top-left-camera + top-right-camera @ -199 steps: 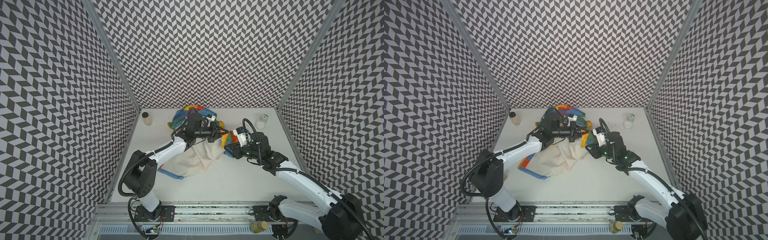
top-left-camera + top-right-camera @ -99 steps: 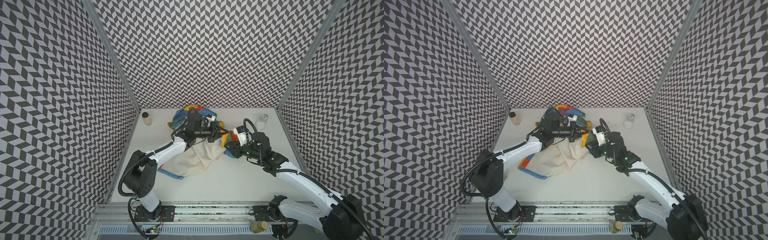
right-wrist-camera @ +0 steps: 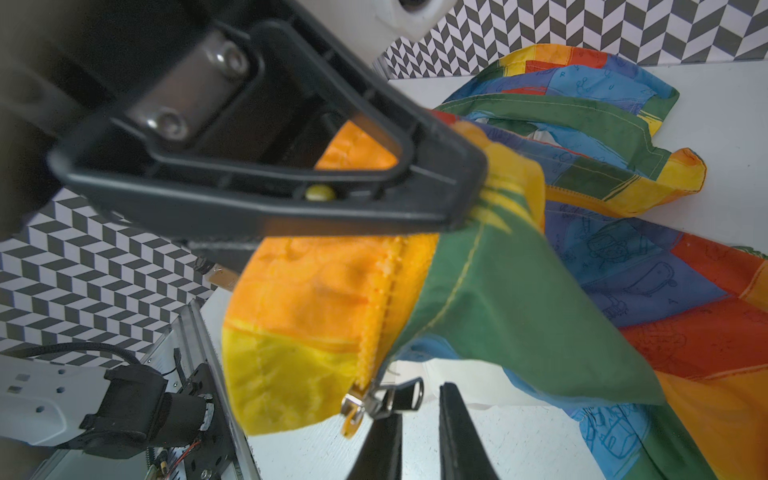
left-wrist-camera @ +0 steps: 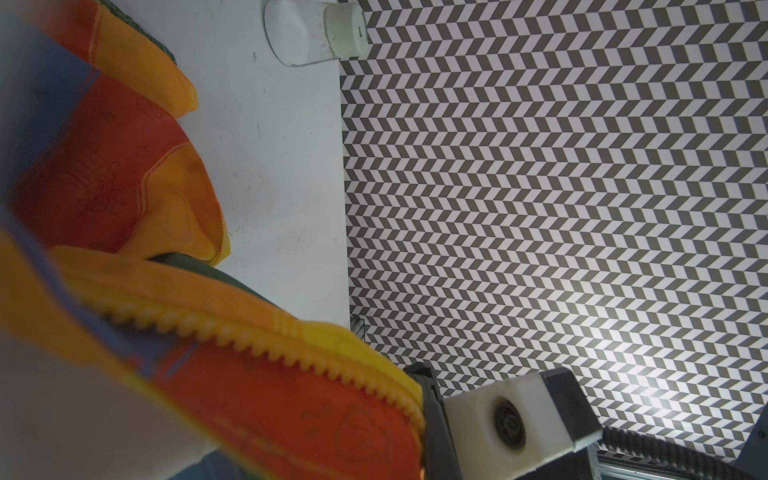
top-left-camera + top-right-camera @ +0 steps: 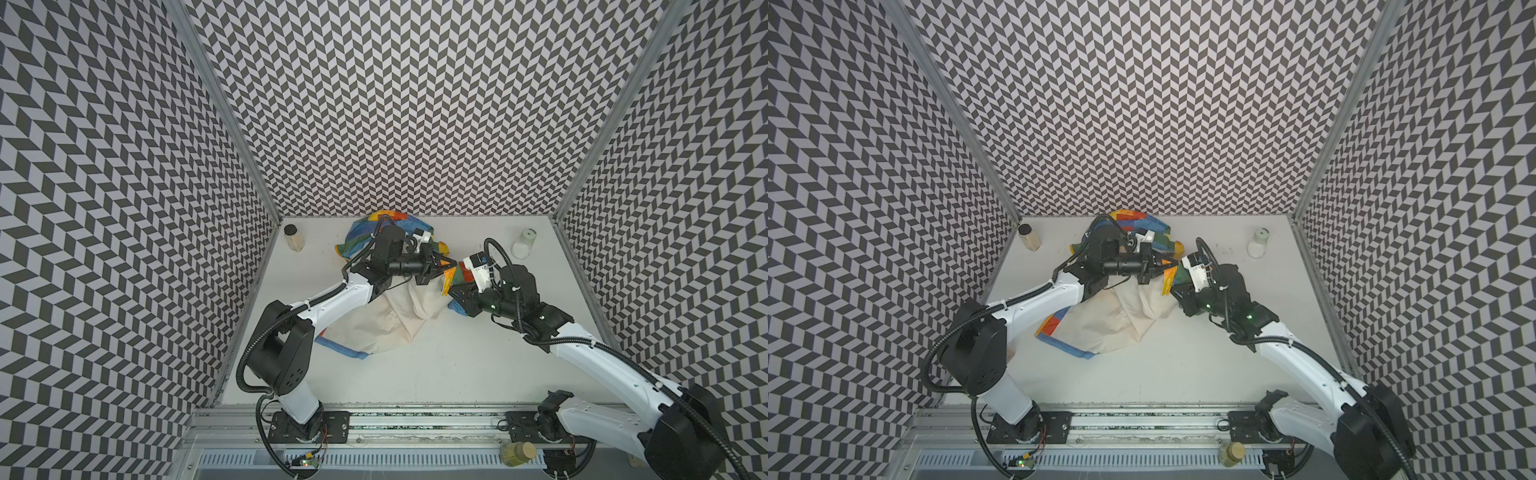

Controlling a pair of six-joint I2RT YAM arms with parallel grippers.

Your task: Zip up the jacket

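White table (image 5: 457, 365), left tool (image 5: 452, 263) clenched on the jacket (image 5: 374, 324), right tool (image 3: 419, 415) slightly agape beside its zipper pull (image 3: 395, 397).

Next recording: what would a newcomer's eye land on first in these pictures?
The black-and-white chevron walls fill both top views, and against them the rainbow-striped jacket, cream lining showing, stands out on the white table, toward the back. The left claw pinches its yellow zipper edge, and the right claw, jaws slightly apart, sits right at the metal zipper pull.

White arm links (image 5: 332, 300), black joints (image 5: 286, 359), ribbed cables (image 5: 573, 341).
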